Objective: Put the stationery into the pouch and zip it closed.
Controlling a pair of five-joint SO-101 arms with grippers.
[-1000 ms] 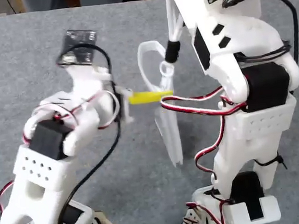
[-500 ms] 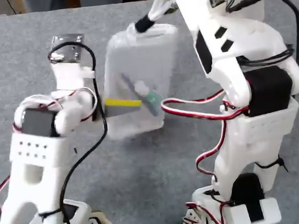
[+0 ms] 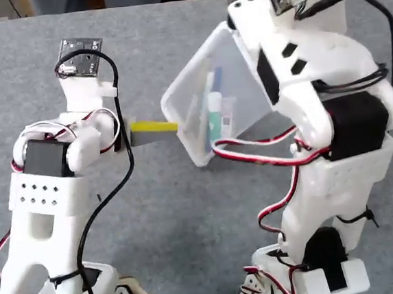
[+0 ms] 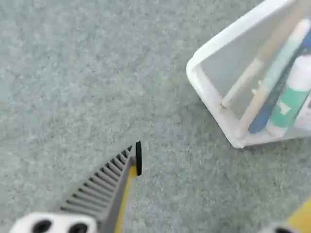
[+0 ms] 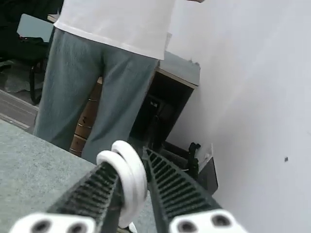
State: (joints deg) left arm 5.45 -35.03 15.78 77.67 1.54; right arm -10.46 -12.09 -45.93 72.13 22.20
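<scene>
The right claw point(image 5: 132, 162) is pinched tight on a white loop point(image 5: 127, 182), both ribbed fingers pressed against it! In the high view the pouch point(image 3: 191, 85) hangs tilted above the table point(image 3: 190, 230), and its top end runs in under the right arm at about 1 o'clock. Its low corner points down at 6 o'clock, close to the grey surface, and I can't tell whether it touches. Inside, everything is bunched toward that low side. There's a blue pen point(image 3: 214, 80) and a green-and-white tube point(image 3: 214, 121) just beside it. The left wrist view adds a pale stick point(image 4: 252, 80) leaning along the wall. Over to the left claw point(image 3: 167, 131): it is spread wide and grips nothing, with its yellow-striped finger point(image 3: 150, 127) levelled flat above the table. From that claw the pouch sits at 3 o'clock, and its near rim is just beside the fingertip. The left wrist view puts the pouch's corner up at 2 o'clock from the finger's dark tip, apart from it. Whether the zip is drawn or open, I can't tell.
</scene>
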